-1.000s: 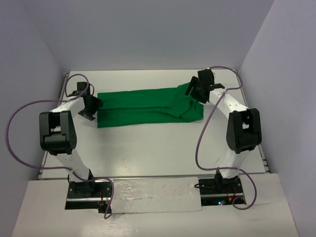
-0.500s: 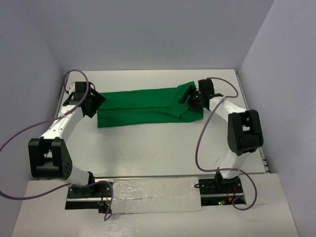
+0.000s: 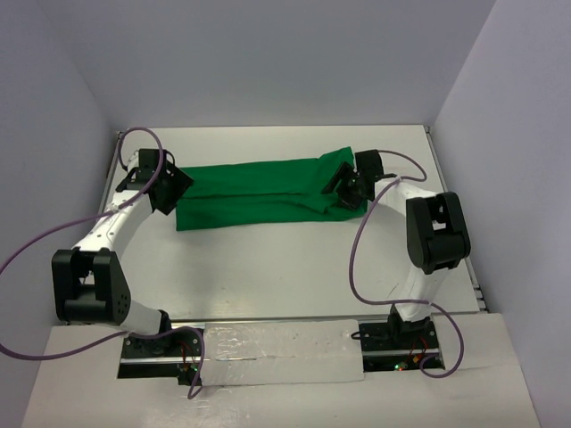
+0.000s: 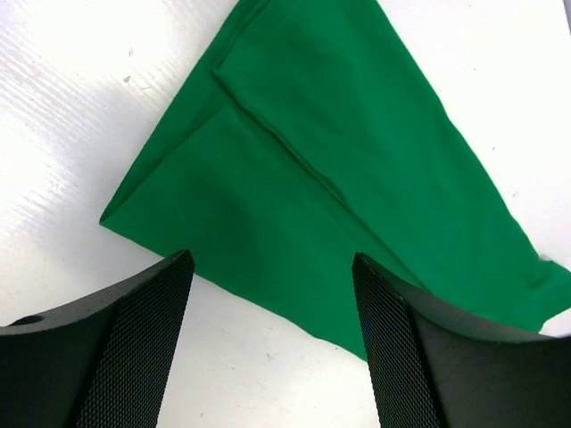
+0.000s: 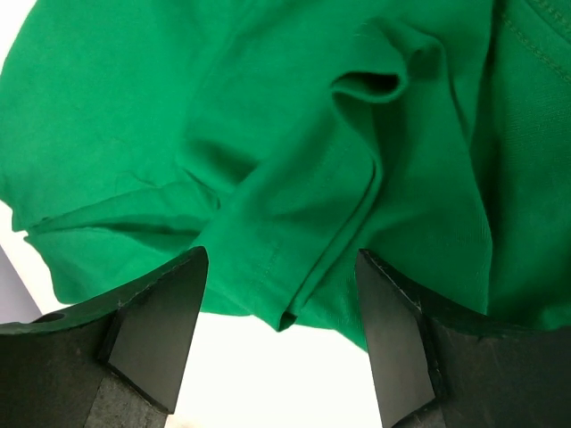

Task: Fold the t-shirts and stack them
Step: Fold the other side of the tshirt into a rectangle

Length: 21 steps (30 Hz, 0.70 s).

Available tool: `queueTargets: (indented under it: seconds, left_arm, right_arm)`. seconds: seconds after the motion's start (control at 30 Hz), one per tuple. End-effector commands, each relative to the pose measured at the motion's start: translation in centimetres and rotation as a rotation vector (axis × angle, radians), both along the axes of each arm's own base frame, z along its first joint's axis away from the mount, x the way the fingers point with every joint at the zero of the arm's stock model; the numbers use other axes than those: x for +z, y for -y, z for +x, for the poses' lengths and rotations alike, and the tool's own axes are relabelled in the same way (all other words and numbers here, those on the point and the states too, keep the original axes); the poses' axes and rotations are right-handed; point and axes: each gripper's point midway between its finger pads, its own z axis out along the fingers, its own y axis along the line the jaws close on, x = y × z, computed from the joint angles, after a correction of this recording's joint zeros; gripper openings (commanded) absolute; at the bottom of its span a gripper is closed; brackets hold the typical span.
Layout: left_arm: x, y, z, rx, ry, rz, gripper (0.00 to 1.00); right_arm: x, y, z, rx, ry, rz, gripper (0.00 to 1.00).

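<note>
The green t-shirt point(image 3: 259, 192) lies folded into a long band across the far half of the white table point(image 3: 268, 267). My left gripper point(image 3: 169, 189) stands open at the band's left end, its black fingers point(image 4: 134, 339) framing the cloth's edge point(image 4: 268, 267) with bare table between them. At the band's rumpled right end hovers my right gripper point(image 3: 346, 189), open as well, its fingers point(image 5: 152, 321) either side of a bunched fold point(image 5: 303, 267). Neither gripper holds cloth.
Pale walls close in the table on the left point(image 3: 45, 134), back and right point(image 3: 517, 134). Purple cables point(image 3: 361, 259) loop from both arms. The arm bases point(image 3: 156, 343) sit at the near edge beside a white strip point(image 3: 277, 352).
The left arm has swung out and its gripper is still at the shirt's left end. The right gripper has come down and inward over the shirt's right end.
</note>
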Motion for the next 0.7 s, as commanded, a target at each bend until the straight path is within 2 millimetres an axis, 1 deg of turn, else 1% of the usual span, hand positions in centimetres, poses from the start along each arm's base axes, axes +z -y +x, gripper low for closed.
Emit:
queueTargets:
  seconds: [0.0, 0.07, 0.17, 0.2, 0.23, 0.27, 0.3, 0.33, 0.37, 0.4, 0.43, 0.47, 0.57, 0.67]
  left_arm:
    - [2.3, -0.5, 0.3, 0.0, 0.041, 0.041, 0.8]
    - [2.3, -0.5, 0.4, -0.001, 0.043, 0.04, 0.8]
    - [2.3, -0.4, 0.4, -0.004, 0.044, 0.034, 0.8]
    - [2.2, -0.4, 0.4, -0.004, 0.041, 0.035, 0.8]
    - [2.2, -0.4, 0.4, -0.003, 0.039, 0.038, 0.8]
    - [2.2, -0.4, 0.4, -0.003, 0.039, 0.038, 0.8]
    - [2.1, -0.4, 0.4, -0.003, 0.036, 0.041, 0.8]
    - [2.1, -0.4, 0.4, -0.003, 0.036, 0.041, 0.8]
    - [2.1, -0.5, 0.5, -0.004, 0.034, 0.044, 0.8]
    - [2.0, -0.5, 0.5, -0.003, 0.032, 0.045, 0.8]
    - [2.0, -0.5, 0.5, -0.003, 0.03, 0.046, 0.79]
    - [2.0, -0.5, 0.5, -0.003, 0.029, 0.046, 0.79]
    - [2.1, -0.5, 0.6, -0.004, 0.031, 0.046, 0.79]
    - [2.2, -0.6, 0.8, -0.002, 0.028, 0.052, 0.79]
  right_arm:
    - [-0.5, -0.6, 0.8, -0.036, 0.007, 0.043, 0.74]
    - [-0.7, -0.8, 1.0, -0.044, 0.002, 0.055, 0.73]
    - [-0.7, -0.9, 1.5, -0.052, 0.009, 0.056, 0.62]
    - [-0.6, -0.9, 1.8, -0.055, 0.014, 0.057, 0.56]
    - [-0.5, -0.8, 1.9, -0.06, 0.015, 0.054, 0.46]
    - [-0.6, -0.8, 1.9, -0.061, 0.013, 0.053, 0.44]
    - [-0.5, -0.7, 2.1, -0.064, 0.02, 0.05, 0.35]
    - [-0.3, -0.8, 2.3, -0.067, 0.023, 0.048, 0.29]
    - [-0.1, -0.7, 2.6, -0.067, 0.028, 0.046, 0.19]
    - [0.0, -0.7, 2.9, -0.068, 0.032, 0.046, 0.13]
    - [0.2, -0.8, 3.0, -0.066, 0.037, 0.046, 0.1]
    - [0.9, -0.9, 3.3, -0.068, 0.055, 0.052, 0.09]
    - [2.9, -1.2, 3.9, -0.074, 0.114, 0.072, 0.09]
    - [5.3, -1.9, 5.2, -0.064, 0.176, 0.053, 0.09]
